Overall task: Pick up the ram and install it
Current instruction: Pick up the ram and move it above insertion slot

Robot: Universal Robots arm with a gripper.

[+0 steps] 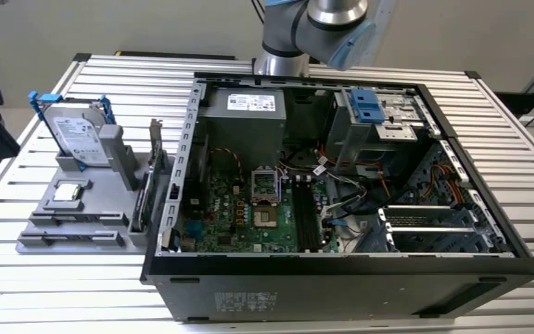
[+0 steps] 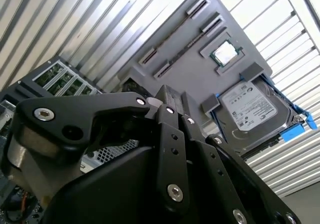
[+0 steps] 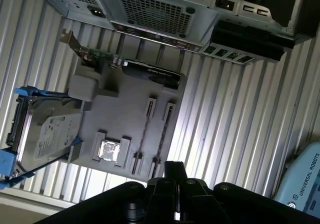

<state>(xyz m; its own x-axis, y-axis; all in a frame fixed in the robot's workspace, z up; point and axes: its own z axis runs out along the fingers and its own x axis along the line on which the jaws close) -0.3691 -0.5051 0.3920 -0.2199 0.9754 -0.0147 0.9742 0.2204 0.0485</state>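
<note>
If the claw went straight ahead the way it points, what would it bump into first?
Probably the grey parts holder, near its two narrow slots. In the first wrist view the claw points at that end with nothing between, though depth is unclear.

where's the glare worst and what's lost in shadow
In the second wrist view the table slats blow out to white; in the first wrist view glare streaks the slats by the gray holder and the gripper is near-black; the exterior view is evenly lit, the computer case interior dimmer.
</note>
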